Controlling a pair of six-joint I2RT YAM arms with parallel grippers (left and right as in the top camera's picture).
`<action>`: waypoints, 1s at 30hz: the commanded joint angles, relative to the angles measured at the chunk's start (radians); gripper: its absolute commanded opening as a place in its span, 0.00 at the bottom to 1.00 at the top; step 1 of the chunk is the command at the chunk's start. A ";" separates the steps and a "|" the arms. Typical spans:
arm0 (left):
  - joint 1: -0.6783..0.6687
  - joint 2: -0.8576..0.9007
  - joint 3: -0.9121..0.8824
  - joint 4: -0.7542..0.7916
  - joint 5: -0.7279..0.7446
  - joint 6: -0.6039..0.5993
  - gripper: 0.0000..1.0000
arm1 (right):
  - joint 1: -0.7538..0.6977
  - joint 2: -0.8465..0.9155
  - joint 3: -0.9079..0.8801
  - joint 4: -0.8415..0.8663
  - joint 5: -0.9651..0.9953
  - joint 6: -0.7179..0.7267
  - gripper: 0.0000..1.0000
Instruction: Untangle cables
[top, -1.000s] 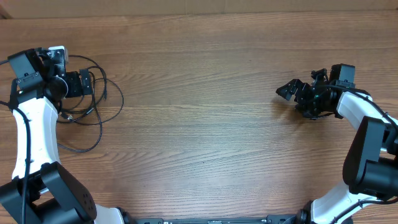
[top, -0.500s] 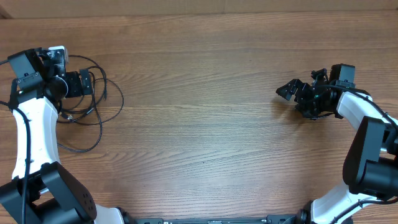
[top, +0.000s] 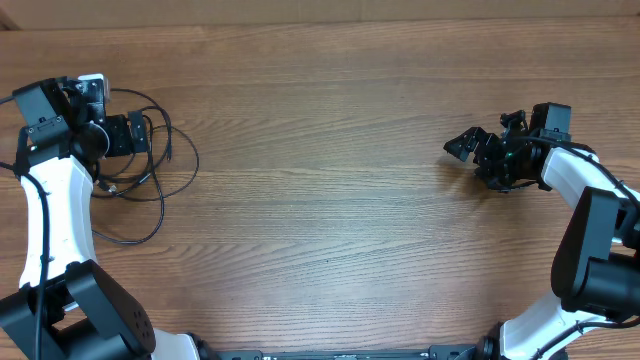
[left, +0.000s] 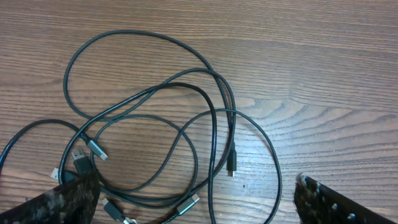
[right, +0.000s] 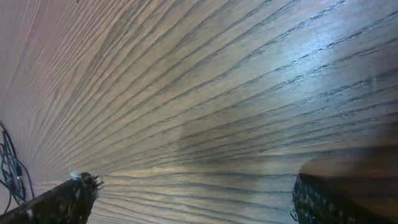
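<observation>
Left gripper (left: 194, 183): spread wide, clamped on nothing, poised well above the near edge of the cables (left: 214, 115). Just ahead of it, at the left side of the surface (top: 320, 200): a loose heap of thin black loops crossing one another several times. Among them, a silver-tipped plug (left: 96, 149) close to one finger (left: 68, 199), another silver end (left: 186, 204) low in the gap, and a small dark plug (left: 231, 164) nearer the middle. That finger possibly touching a strand, possibly only hiding it; not clear from the wrist view.

Right gripper (right: 191, 186): likewise fully apart and empty, well away at the right side over bare wood. Only a sliver of the cables visible at the far left edge of its own view.

Judged as the very start: nothing lifted, nothing separated, no strand picked yet.

Next, probably: choose one free end, with the silver-tipped plug as the handiest hold, then lower and close on it. After that, draw outward along its own path, freeing loops rather than tightening them. Worth bringing the right arm across to pin or take a second strand; with a one-armed pull, likely to drag the whole heap along.
</observation>
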 joint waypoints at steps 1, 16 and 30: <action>-0.003 0.012 0.002 0.000 0.016 -0.007 1.00 | -0.001 0.007 -0.013 -0.002 0.037 -0.003 1.00; -0.002 -0.026 0.002 -0.004 0.015 -0.007 1.00 | -0.001 0.007 -0.013 -0.002 0.037 -0.003 1.00; -0.034 -0.399 0.002 -0.006 0.016 -0.007 1.00 | -0.001 0.007 -0.013 -0.002 0.037 -0.003 1.00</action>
